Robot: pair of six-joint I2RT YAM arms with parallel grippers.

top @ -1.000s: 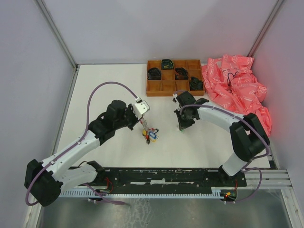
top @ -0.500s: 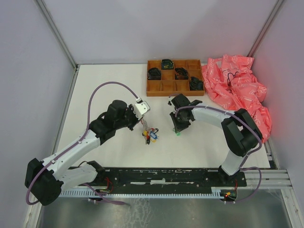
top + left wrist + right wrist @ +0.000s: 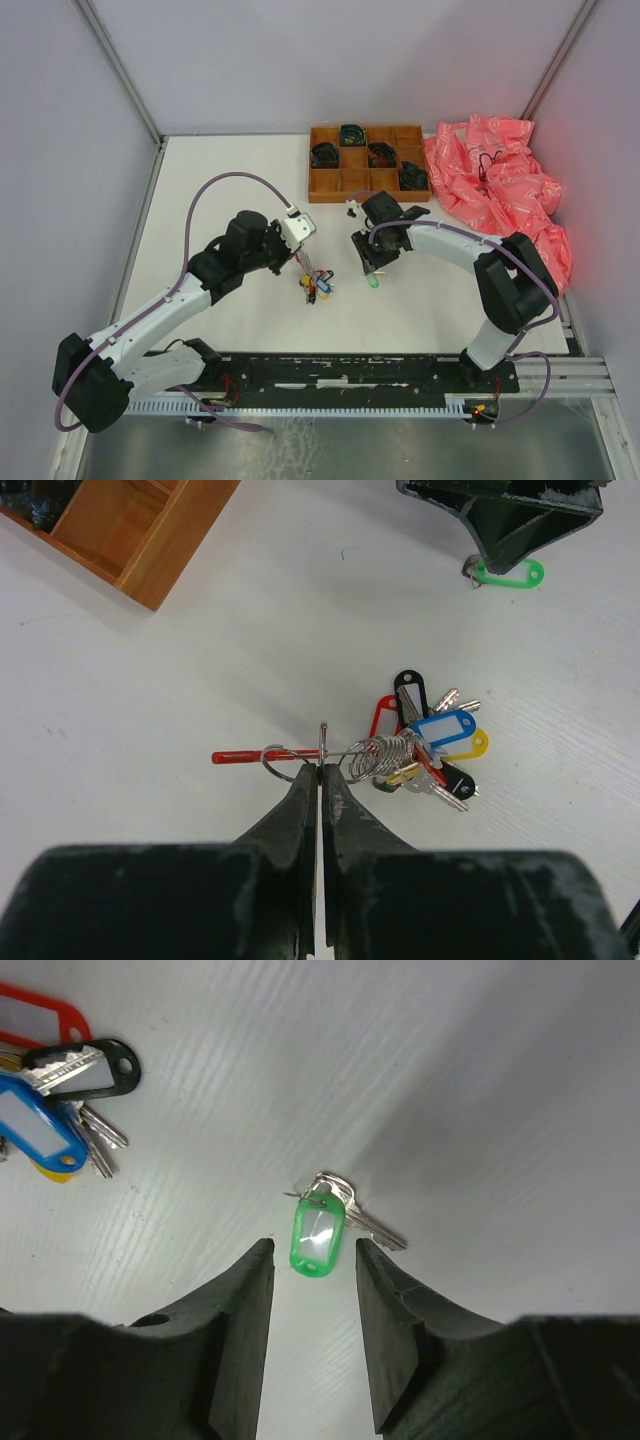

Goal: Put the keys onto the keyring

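My left gripper (image 3: 322, 767) is shut on the thin wire keyring (image 3: 323, 742), pinching it at its tip. From the ring hang a red strap (image 3: 240, 756) to the left and a bunch of keys (image 3: 425, 750) with blue, yellow, black and red tags to the right; the bunch (image 3: 318, 284) rests on the table. A loose key with a green tag (image 3: 318, 1235) lies flat on the table, just beyond and between the fingertips of my right gripper (image 3: 312, 1250), which is open and holds nothing. In the top view this green-tagged key (image 3: 373, 281) lies right of the bunch.
A brown wooden compartment tray (image 3: 340, 190) with dark coiled items stands at the back, close behind the right wrist. A crumpled pink plastic bag (image 3: 500, 190) fills the back right. The tray corner (image 3: 150, 575) shows in the left wrist view.
My right gripper shifted a little left, then opened and let go of the green-tagged key, which now lies on the table. The left gripper stayed shut on the keyring.
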